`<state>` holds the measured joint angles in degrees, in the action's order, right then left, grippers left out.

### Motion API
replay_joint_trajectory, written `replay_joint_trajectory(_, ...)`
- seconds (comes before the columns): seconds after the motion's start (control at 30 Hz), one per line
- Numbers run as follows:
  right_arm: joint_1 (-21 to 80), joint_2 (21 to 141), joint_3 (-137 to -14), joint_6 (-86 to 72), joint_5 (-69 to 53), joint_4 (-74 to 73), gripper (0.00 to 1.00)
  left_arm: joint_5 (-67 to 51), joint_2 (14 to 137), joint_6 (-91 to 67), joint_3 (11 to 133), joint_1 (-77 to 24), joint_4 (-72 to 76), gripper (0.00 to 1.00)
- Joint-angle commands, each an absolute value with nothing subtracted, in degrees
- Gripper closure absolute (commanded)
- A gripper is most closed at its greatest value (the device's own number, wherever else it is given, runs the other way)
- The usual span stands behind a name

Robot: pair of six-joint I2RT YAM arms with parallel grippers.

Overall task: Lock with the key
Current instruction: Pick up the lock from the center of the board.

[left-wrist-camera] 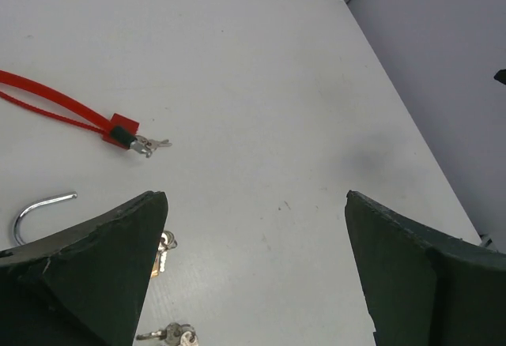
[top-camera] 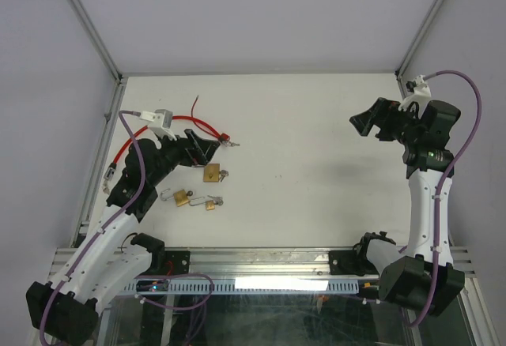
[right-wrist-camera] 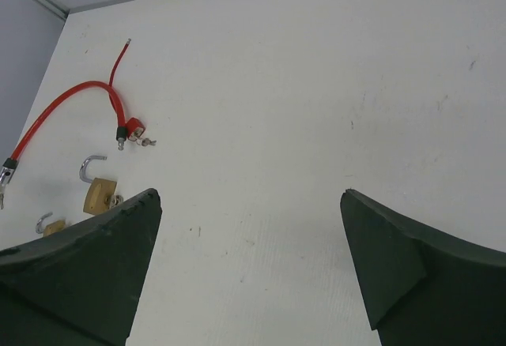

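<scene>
A brass padlock point(top-camera: 212, 173) lies left of the table's middle with a key point(top-camera: 226, 175) at its side; its shackle point(right-wrist-camera: 91, 164) stands open. Two smaller brass padlocks point(top-camera: 182, 197) point(top-camera: 210, 204) lie just nearer. My left gripper point(top-camera: 202, 148) hovers right behind the bigger padlock, open and empty. In the left wrist view the left gripper point(left-wrist-camera: 254, 196) frames bare table, with a shackle point(left-wrist-camera: 39, 208) and keys point(left-wrist-camera: 164, 243) at its left finger. My right gripper point(top-camera: 366, 121) is far off at the right, open and empty. The right wrist view shows the padlock point(right-wrist-camera: 100, 194) far to the left of the right gripper point(right-wrist-camera: 251, 193).
A red cable lock point(top-camera: 178, 122) curves across the back left, its head point(top-camera: 225, 136) and small keys point(left-wrist-camera: 154, 144) just beyond my left gripper. Another bunch of keys point(left-wrist-camera: 178, 335) lies near my left finger. Frame posts and grey walls bound the table on three sides.
</scene>
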<state>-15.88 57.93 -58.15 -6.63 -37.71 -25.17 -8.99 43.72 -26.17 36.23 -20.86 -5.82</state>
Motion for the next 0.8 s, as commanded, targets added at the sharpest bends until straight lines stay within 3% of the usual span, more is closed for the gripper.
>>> replay_joint_trajectory(0.0, -16.35, 56.64, -58.93, -7.95, -37.98, -22.83, 0.00, -13.30, 43.88, -30.15, 34.89, -20.02, 0.82, 0.01)
replay_joint_trajectory(0.37, -12.60, 55.18, -57.35, -4.04, -43.55, -20.63, 0.00, -18.17, 44.47, -43.20, 25.45, -19.77, 20.93, 0.01)
replay_joint_trajectory(0.57, -6.04, 56.80, -57.74, 10.26, -57.58, -21.98, 0.00, -17.78, 46.74, -47.36, 23.15, -19.69, 25.63, 0.01)
replay_joint_trajectory(0.77, -5.66, 61.52, -53.22, 2.18, -69.46, -10.21, 0.00, -9.90, 47.54, -45.36, 20.60, -19.69, 24.10, 0.01)
